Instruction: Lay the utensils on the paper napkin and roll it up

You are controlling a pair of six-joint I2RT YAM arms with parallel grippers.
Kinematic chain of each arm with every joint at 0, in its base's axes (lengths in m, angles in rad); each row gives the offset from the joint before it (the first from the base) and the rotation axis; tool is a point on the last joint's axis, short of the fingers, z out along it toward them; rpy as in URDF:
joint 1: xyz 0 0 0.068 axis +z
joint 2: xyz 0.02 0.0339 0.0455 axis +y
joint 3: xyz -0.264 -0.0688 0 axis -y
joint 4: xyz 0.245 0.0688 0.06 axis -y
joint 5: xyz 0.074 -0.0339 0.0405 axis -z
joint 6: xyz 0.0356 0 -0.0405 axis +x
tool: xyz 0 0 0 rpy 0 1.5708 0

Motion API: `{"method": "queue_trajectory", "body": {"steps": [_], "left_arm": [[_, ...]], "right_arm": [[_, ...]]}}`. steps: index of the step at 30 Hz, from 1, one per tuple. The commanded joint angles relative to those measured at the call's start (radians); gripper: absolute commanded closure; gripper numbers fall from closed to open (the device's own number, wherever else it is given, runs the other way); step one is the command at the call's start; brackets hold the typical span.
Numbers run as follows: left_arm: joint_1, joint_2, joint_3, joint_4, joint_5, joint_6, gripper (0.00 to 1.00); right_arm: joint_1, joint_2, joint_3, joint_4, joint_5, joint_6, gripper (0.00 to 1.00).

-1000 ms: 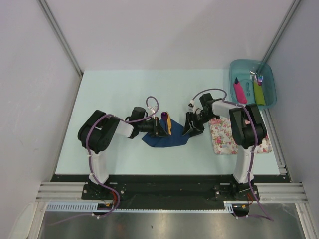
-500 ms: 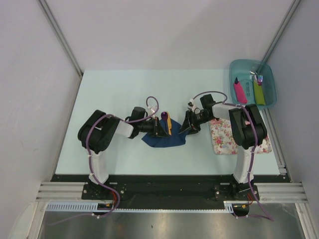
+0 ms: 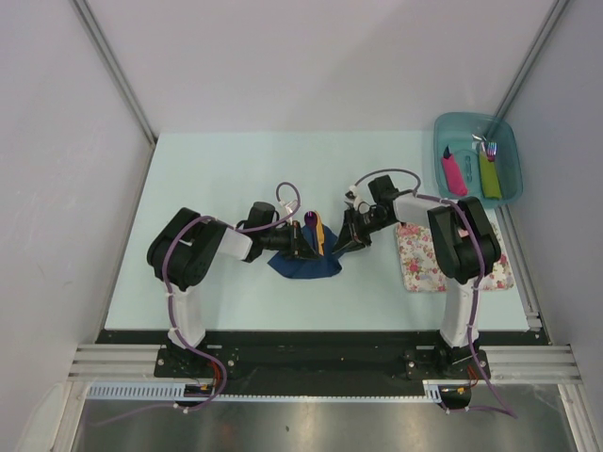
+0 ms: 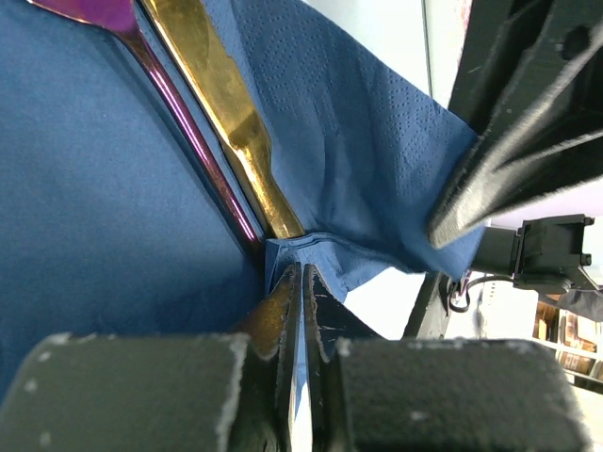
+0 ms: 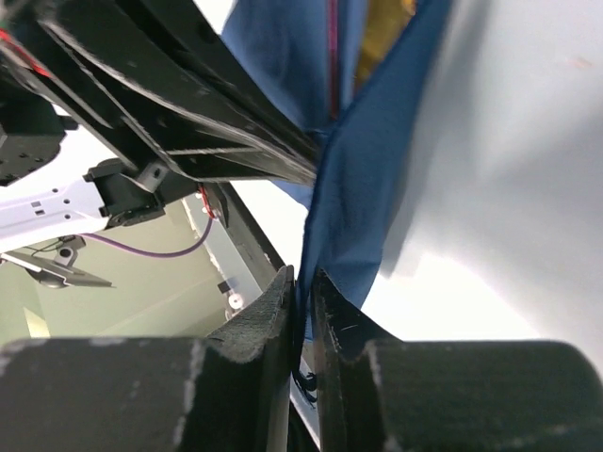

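The navy paper napkin lies mid-table, its right side lifted and folded leftward. On it rest the utensils: a tan knife-like piece and a purple spoon, lying side by side. In the top view they show as a short pair at the napkin's far edge. My left gripper is shut on a pinched fold of napkin just below the utensils' handle ends. My right gripper is shut on the napkin's raised right edge, close to the left fingers.
A floral mat lies right of the napkin, under the right arm. A teal bin at the far right corner holds pink-handled and green-handled cutlery. Grey walls flank the pale table.
The right gripper has closed on the napkin's right edge and moved left, drawing that side up and over toward the utensils. The left gripper has stayed put.
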Motion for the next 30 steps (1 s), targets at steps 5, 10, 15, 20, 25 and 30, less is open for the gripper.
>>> {"method": "queue_trajectory", "body": {"steps": [5, 10, 15, 20, 25, 30], "left_arm": [[-0.001, -0.004, 0.029, 0.023, 0.006, 0.020, 0.94], [-0.001, -0.015, 0.031, 0.022, 0.016, 0.023, 0.94], [0.005, -0.056, 0.026, 0.028, 0.031, 0.016, 0.91], [0.037, -0.134, 0.003, -0.026, 0.045, 0.046, 0.77], [0.105, -0.197, -0.063, -0.052, 0.074, 0.062, 0.72], [0.145, -0.245, -0.126, -0.107, 0.075, 0.103, 0.72]], "right_arm": [[0.063, 0.018, 0.055, 0.076, -0.029, 0.089, 0.83], [0.101, 0.047, 0.069, 0.113, -0.026, 0.131, 0.83], [0.119, 0.067, 0.079, 0.145, -0.012, 0.155, 0.83], [0.124, 0.079, 0.081, 0.176, 0.010, 0.174, 0.83], [0.136, 0.085, 0.086, 0.196, 0.025, 0.178, 0.84], [0.161, 0.102, 0.107, 0.200, 0.034, 0.184, 0.84]]}}
